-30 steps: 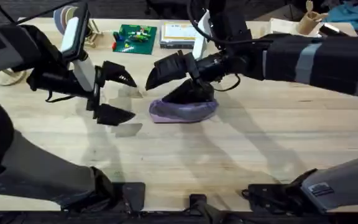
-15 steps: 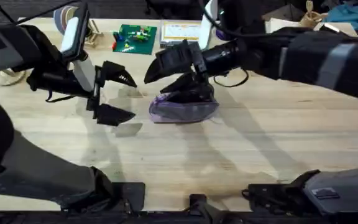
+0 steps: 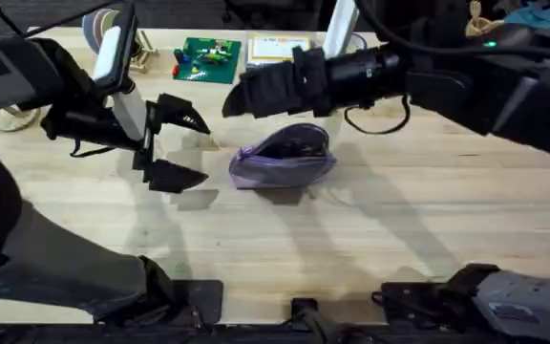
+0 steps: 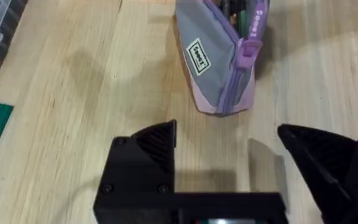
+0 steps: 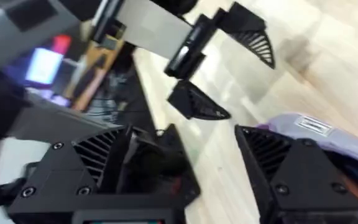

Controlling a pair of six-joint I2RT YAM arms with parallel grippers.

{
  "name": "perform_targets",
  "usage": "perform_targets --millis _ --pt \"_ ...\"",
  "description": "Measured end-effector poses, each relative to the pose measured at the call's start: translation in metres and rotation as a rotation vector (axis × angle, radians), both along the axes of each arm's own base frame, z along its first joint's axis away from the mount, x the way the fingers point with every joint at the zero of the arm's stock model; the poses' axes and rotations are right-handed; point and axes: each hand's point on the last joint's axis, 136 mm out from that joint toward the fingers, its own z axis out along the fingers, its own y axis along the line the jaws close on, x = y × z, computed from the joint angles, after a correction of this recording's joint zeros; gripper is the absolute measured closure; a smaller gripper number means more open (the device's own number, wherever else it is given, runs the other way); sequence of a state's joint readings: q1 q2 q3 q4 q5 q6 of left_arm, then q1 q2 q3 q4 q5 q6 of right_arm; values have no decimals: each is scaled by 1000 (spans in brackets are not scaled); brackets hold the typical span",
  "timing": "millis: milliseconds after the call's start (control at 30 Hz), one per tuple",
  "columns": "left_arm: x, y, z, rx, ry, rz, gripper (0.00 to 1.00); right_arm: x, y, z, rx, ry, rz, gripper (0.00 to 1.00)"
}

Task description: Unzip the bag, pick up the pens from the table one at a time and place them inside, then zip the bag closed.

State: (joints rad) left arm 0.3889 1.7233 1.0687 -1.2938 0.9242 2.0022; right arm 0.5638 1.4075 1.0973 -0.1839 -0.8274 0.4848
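The lilac bag [image 3: 283, 158] lies mid-table with its grey side panel [image 4: 204, 56] turned toward my left gripper. Its zipper is open. Pens [image 4: 234, 11] stick up inside the open mouth, their ends showing in several colours. My left gripper [image 3: 178, 145] hangs open just left of the bag, with nothing between its fingers [image 4: 146, 146]. My right gripper [image 3: 242, 98] hovers above and behind the bag, open and empty. In the right wrist view the bag [image 5: 312, 129] lies just past my right gripper [image 5: 216, 177].
A green board [image 3: 208, 59] and a flat yellow box [image 3: 275, 46] sit along the back edge. Tape rolls [image 3: 113, 29] are at the back left. Pale wooden utensils [image 3: 475, 21] stand at the back right. Bare wood lies in front of the bag.
My right gripper has risen off the bag and drawn back, uncovering its open mouth. The bag has sprung up slightly. The left arm has not moved.
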Motion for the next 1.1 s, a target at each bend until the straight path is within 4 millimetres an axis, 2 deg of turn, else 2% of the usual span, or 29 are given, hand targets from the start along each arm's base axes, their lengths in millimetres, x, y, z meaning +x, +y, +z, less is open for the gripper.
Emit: perform_targets --millis 233,633,900,1100 --pt "0 0 0 0 0 0 7 -8 -2 -21 -154 -88 -44 4" --pt "0 0 0 0 0 0 7 -33 17 -43 -318 -327 49 4" --pt "0 0 0 0 0 0 8 -27 13 -52 -421 -439 33 4" --pt "0 0 0 0 0 0 8 -20 13 -64 -461 -434 17 4"
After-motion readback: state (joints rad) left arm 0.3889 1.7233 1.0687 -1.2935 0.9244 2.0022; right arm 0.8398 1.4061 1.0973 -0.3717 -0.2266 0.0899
